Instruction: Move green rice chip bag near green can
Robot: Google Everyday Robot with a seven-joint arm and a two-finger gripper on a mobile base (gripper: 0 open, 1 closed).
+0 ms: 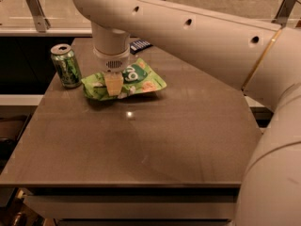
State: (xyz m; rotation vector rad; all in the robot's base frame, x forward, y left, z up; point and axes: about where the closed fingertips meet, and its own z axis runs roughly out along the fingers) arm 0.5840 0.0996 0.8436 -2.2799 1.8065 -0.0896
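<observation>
Brown tabletop holds the bag at its eleven o'clock, with the can just beside it at nine. The gripper is down on the bag's left end, and whether it clamps the bag cannot be told. Placement looks done, so it should rise straight up, never swinging toward nine to tip the can.

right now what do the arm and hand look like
The arm is a thick, glossy off-white tube with small dark round holes, a thin gold band at one joint and no cables showing. The hand, at the end of the bag nearest the can, has a round white collar, a dotted grille and a pale yellow tip.
</observation>
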